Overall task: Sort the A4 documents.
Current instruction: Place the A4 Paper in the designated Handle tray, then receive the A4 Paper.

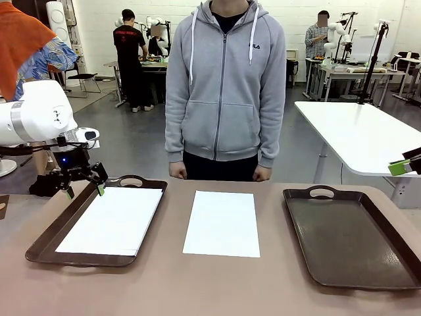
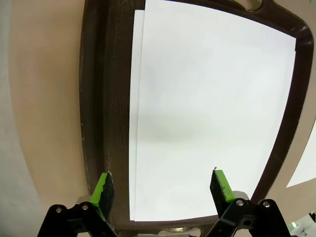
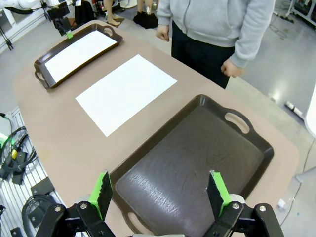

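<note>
My left gripper (image 1: 85, 191) hangs with fingers spread over the left side of the left tray (image 1: 46, 240); below it, only the tray's raised rim and handle stand up around the two flat white sheets (image 2: 207, 108). Between that tray and the right tray (image 1: 348, 237), bare table (image 1: 197, 283) leaves open lanes on either side of the single sheet (image 1: 222, 224) lying flat in the middle. The person (image 1: 223, 99) standing against the far edge blocks that side, while my right gripper (image 3: 160, 190), fingers apart, has clear air above the empty right tray.
</note>
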`<state>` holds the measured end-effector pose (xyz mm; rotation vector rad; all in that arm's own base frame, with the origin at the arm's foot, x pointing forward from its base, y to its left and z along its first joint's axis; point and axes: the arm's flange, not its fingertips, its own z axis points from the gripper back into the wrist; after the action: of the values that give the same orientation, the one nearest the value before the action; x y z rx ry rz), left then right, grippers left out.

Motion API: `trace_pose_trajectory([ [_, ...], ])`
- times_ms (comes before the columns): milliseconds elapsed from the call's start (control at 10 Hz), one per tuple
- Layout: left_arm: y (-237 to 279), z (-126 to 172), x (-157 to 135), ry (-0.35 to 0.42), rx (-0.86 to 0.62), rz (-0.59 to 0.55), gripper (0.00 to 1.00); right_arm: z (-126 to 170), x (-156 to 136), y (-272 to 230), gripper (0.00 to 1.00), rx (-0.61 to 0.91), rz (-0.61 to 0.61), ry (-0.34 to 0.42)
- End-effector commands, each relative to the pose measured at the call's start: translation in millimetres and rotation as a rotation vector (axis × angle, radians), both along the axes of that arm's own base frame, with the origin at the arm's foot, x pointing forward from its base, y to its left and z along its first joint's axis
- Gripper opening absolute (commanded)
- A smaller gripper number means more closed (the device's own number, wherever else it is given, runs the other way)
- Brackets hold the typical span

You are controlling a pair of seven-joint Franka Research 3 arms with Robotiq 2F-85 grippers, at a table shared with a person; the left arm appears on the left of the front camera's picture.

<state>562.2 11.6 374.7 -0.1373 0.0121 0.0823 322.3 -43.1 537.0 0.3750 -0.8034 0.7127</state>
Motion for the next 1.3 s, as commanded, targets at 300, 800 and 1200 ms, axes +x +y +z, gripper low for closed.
trace_pose_trajectory([
  [300,-2.1,-0.6,-0.8,0.006,-0.051,0.025,1.00,-2.3,1.8,0.7,1.00,0.019,0.019,0.000],
  [800,-2.1,-0.6,-0.8,0.006,-0.051,0.025,1.00,-2.3,1.8,0.7,1.00,0.019,0.019,0.000],
  [1200,-1.0,-1.7,-2.1,0.012,-0.067,0.010,1.00,-2.3,1.8,0.7,1.00,0.019,0.019,0.000],
])
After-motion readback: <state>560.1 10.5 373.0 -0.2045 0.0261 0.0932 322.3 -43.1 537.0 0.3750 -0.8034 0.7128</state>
